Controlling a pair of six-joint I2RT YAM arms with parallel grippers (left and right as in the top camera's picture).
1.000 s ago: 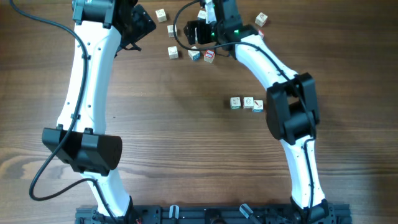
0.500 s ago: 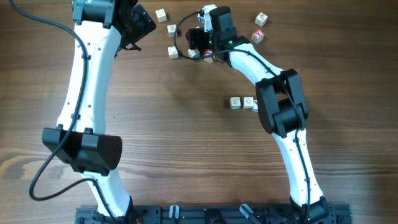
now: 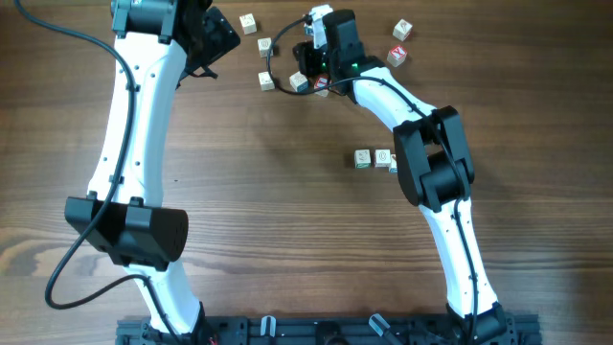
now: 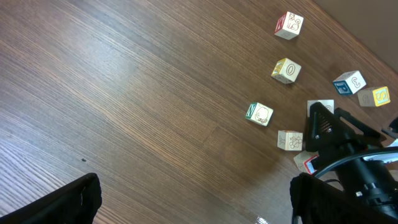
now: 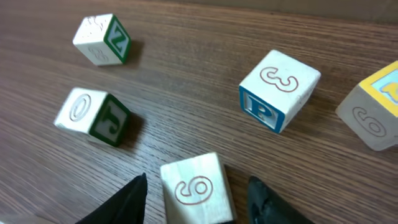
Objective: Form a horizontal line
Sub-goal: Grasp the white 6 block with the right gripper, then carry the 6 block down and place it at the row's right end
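A short row of pale cubes (image 3: 372,157) lies at mid-table, and my right arm's elbow hides its right end. Several loose cubes lie scattered at the back. My right gripper (image 5: 198,182) (image 3: 305,79) is low over them. Its jaws straddle a cube with a red 9 (image 5: 196,186) and stand open, with a narrow gap on each side. A blue 3/P cube (image 5: 280,90) sits just beyond it, and an O/J cube (image 5: 93,116) to its left. Open and holding nothing, my left gripper (image 4: 199,211) (image 3: 215,38) hovers at the back left.
Other loose cubes: a green Z cube (image 5: 102,39), a yellow one (image 5: 373,109), two at the back right (image 3: 402,31), and three near the left gripper (image 3: 265,44). In the left wrist view the right gripper's black body (image 4: 336,134) stands among the cubes.
My right arm swung left and down over the loose cubes, its elbow now covering the row's right end. Its jaws narrowed around the red 9 cube. The left arm stayed still.
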